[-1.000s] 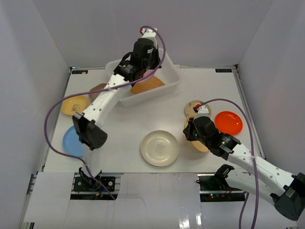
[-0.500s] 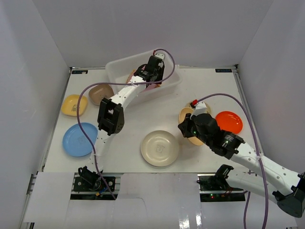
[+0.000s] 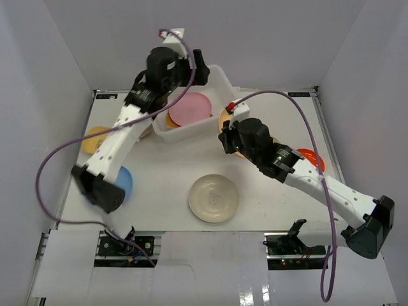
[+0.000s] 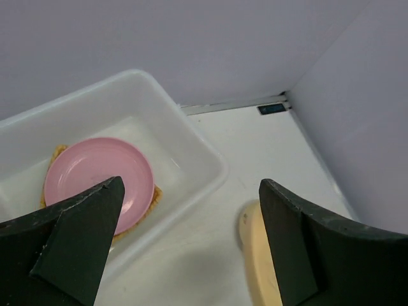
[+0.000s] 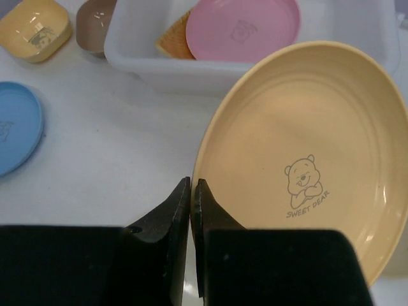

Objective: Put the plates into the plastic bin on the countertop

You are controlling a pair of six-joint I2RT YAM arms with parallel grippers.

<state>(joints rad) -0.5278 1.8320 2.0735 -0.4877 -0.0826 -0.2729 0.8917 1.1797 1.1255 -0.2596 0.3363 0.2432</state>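
Note:
The white plastic bin (image 3: 220, 81) stands at the back of the countertop (image 3: 166, 166). In it a pink plate (image 3: 189, 107) rests on a woven wicker plate (image 3: 171, 120). Above the bin my left gripper (image 4: 191, 242) hangs open and empty, and the pink plate (image 4: 95, 175) shows below its left finger. At the bin's right side my right gripper (image 5: 191, 185) is shut on the rim of a tan plate (image 5: 306, 153) with a bear print, held tilted off the surface. In the top view the tan plate (image 3: 224, 117) sits just ahead of my right gripper (image 3: 225, 131).
A cream plate (image 3: 213, 197) lies at the front centre. An orange plate (image 3: 310, 155) is at the right, partly under my right arm. At the left are a yellow dish (image 5: 35, 29), a brown dish (image 5: 95, 22) and a blue plate (image 5: 16, 134). White walls surround the surface.
My left gripper opened, left the pink plate in the bin and rose above it. My right arm carried the tan plate from the right side up to the bin.

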